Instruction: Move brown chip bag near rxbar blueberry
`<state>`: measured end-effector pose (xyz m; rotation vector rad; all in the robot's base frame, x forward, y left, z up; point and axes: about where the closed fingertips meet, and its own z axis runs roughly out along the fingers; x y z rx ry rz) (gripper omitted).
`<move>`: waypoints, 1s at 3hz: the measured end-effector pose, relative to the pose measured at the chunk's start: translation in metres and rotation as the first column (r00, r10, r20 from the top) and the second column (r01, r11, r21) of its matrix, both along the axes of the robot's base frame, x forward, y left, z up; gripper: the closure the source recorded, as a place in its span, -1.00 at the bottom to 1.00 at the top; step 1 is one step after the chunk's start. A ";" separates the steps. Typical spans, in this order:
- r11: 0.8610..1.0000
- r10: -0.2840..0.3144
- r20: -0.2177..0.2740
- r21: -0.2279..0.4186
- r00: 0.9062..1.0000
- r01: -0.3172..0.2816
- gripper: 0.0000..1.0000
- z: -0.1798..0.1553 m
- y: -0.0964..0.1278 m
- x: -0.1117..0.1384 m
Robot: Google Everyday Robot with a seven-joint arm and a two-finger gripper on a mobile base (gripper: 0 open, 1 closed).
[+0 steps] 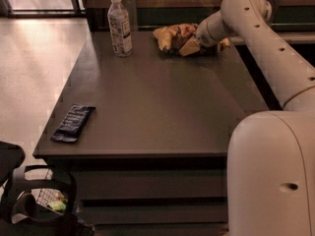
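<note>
The brown chip bag [173,36], tan-yellow and crinkled, lies at the far edge of the dark table [152,97], right of centre. My gripper [193,44] is at the bag's middle, at the tip of the white arm that reaches in from the right; the arm's end covers part of the bag. The rxbar blueberry [73,122], a flat dark navy bar, lies near the table's front left corner, far from the bag.
A clear plastic bottle [119,26] with a white cap stands upright at the far left of the table, left of the bag. My white base [273,181] fills the lower right. A black object with a wire basket [39,200] sits on the floor at lower left.
</note>
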<state>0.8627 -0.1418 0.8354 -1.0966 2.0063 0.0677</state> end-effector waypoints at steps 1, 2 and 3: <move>1.000 0.000 0.000 0.000 1.000 0.000 0.52 0.002 0.000 0.000; 1.000 0.001 -0.002 0.000 1.000 -0.001 1.00 0.001 0.001 0.000; 1.000 0.005 0.002 0.000 1.000 -0.005 1.00 0.004 0.002 0.000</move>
